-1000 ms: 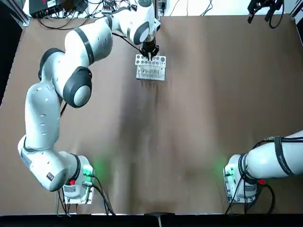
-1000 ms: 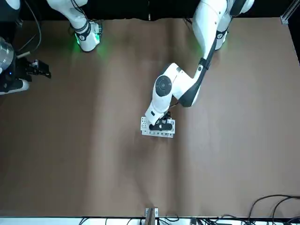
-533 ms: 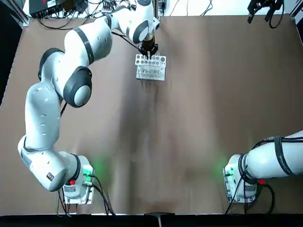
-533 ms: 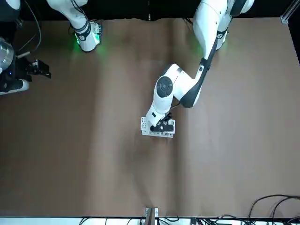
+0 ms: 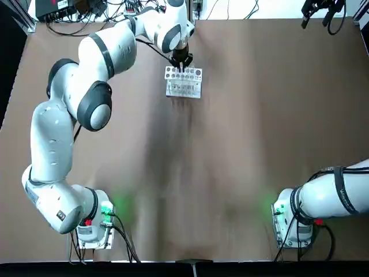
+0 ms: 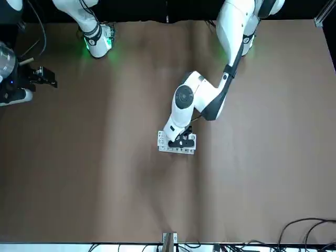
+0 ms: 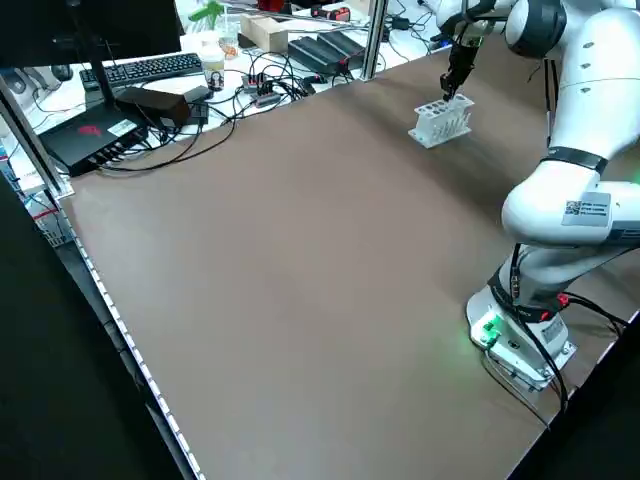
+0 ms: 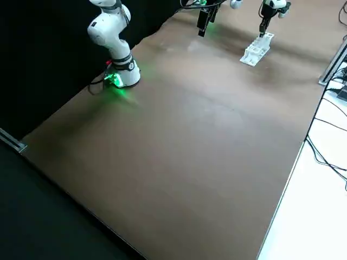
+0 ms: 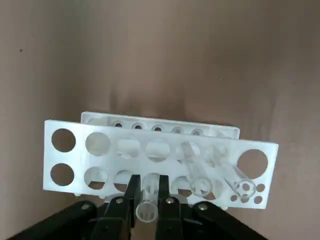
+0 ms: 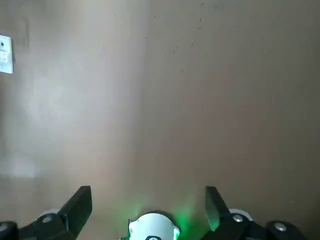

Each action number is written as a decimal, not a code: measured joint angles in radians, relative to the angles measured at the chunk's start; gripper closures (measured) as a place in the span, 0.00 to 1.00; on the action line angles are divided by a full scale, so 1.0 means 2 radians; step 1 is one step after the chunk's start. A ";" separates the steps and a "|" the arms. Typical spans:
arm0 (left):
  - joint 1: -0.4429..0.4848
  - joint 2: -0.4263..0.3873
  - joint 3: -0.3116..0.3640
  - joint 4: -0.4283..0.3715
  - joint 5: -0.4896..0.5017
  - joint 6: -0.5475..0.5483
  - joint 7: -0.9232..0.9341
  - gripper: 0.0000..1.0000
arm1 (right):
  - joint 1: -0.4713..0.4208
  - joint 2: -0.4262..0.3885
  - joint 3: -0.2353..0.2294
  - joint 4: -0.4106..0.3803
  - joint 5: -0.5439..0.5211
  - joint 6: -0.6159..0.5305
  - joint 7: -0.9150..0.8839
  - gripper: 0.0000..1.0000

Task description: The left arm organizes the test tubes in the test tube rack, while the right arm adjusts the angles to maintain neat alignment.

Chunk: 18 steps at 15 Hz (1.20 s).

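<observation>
your left arm reaches out to the rack, which sits on the table near its far edge, around the middle from side to side. the left gripper is right at the rack, tilted over one long side, its fingers narrow and holding a clear tube between them. that tube is at the row of holes closest to your left gripper, its open end towards the wrist camera; how deep it sits, you cannot tell.

two more clear tubes are in the rack, off to one side of the held one: a middle tube and an outer tube. both look slanted in the left wrist view, and you cannot tell how much of that is real lean. the rack's top plate has two rows of large round holes, with a white lower tier beneath it.

your right arm is idle, its right gripper raised well apart from the rack, on the right arm's side, fingers wide with nothing between them.

beyond the far edge, you have black cables, a keyboard and a monitor on a white surface.
</observation>
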 joint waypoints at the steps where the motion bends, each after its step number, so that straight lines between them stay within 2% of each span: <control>1: 0.000 0.000 0.000 0.001 0.000 0.000 0.000 0.80 | 0.000 0.000 0.000 0.000 0.000 0.000 0.000 0.00; 18: 0.001 -0.015 0.001 0.007 0.000 -0.019 0.000 0.81 | 0.000 0.000 0.000 0.000 0.000 0.000 0.000 0.00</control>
